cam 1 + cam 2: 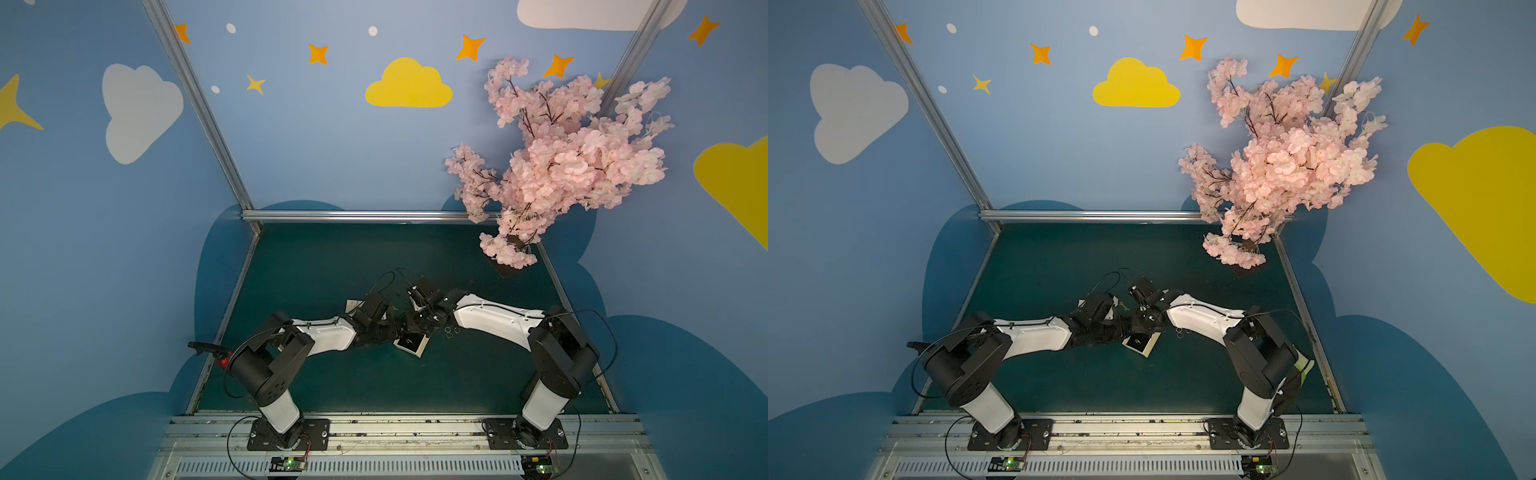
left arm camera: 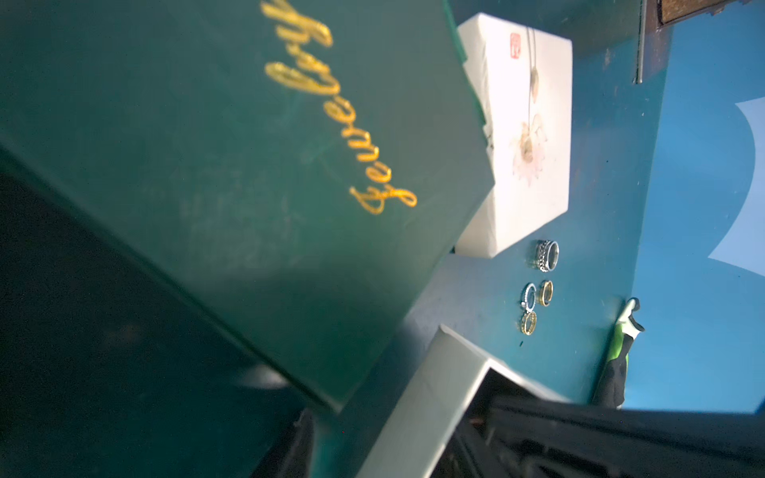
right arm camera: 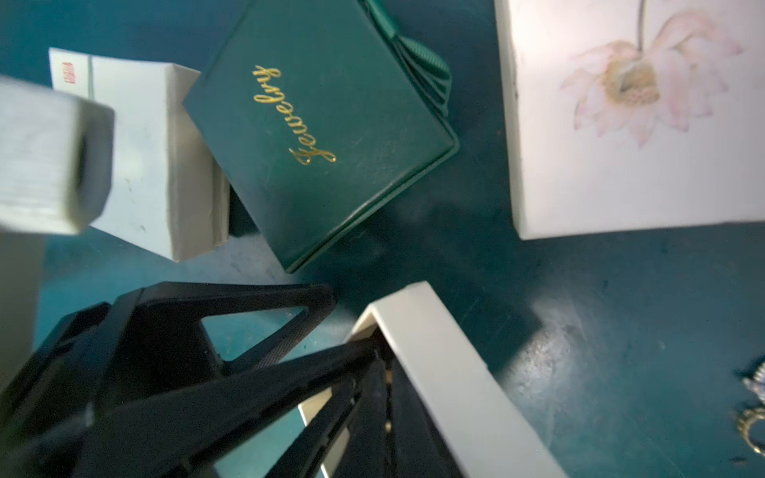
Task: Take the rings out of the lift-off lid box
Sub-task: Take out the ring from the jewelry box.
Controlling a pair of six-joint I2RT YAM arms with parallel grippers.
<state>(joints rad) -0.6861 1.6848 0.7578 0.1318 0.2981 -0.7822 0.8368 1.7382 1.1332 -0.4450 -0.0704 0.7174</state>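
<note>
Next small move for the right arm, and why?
Probably lift the right gripper straight up and see what it holds. It is shut with its tips at the box corner, the left gripper seems clamped on a wall, four rings lie on the mat, and a pale mark inside may be another.

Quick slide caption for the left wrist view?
Four rings lie on the teal mat beside a lotus-print white box, green Jewelry box looming close.

A: rings (image 2: 538, 291) where?
B: on the mat (image 1: 374, 257), outside the open box (image 1: 419, 349), just right of it; lotus box (image 2: 525, 136) near them
A: Jewelry box (image 3: 323, 136)?
B: between stamped box (image 3: 145, 157) and lotus box; blossom tree (image 1: 561, 166) back right
</note>
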